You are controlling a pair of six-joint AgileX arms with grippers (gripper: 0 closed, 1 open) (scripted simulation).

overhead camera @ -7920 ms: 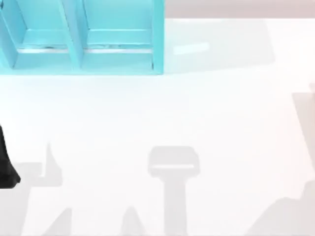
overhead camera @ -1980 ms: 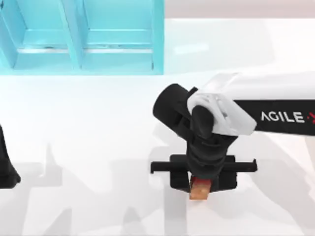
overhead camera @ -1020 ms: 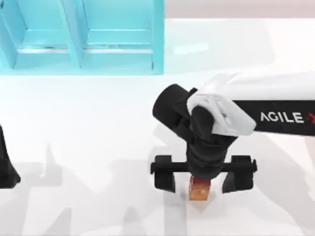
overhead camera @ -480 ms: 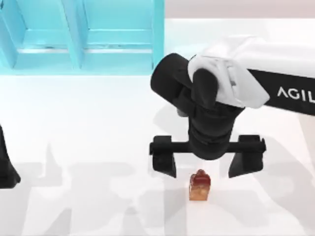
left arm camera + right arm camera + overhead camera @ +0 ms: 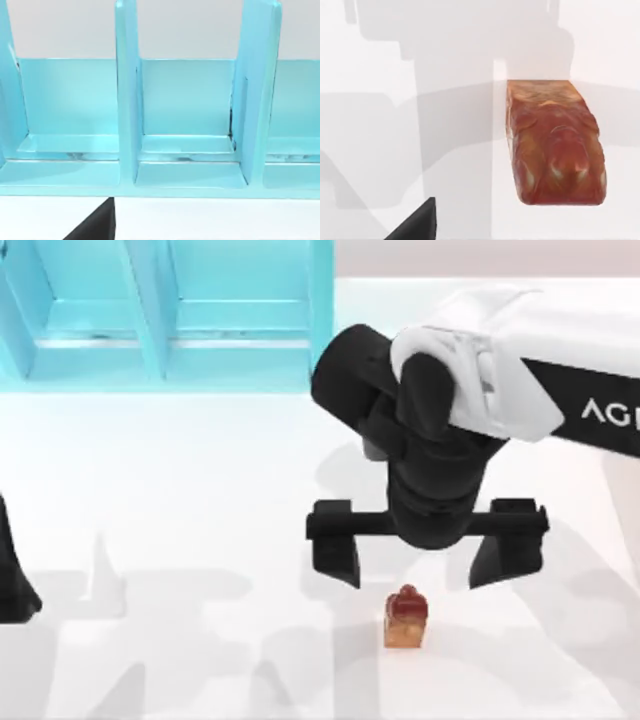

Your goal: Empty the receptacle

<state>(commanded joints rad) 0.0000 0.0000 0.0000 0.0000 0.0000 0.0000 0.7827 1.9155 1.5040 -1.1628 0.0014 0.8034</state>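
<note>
At lower centre of the top view, a small red-brown block [image 5: 406,618] (looked like a loaf or cut of meat) sat on the white table [image 5: 200,490], clear of everything. The right gripper [image 5: 428,558] hung just above it in the frame, jaws spread wide w/ nothing between them; neither finger touched the block. The right arm reached in from the right edge of the frame.

The turquoise receptacle [image 5: 170,315], a rack w/ upright dividers, filled the upper left of the top view, well apart from the block. Its two visible bays looked bare. The left wrist view faced the same rack [image 5: 190,130] head-on, and the compartments seen there held nothing either; the outer bays were cut off by the frame, so no call on those.

The left arm sat parked at the left edge, lower half of the frame; whether its pincer was open or closed couldn't be told.

Judgement: the block was out and down on the table, released. If it was the only item, the emptying looked done, w/ just the right arm's retreat left.
</note>
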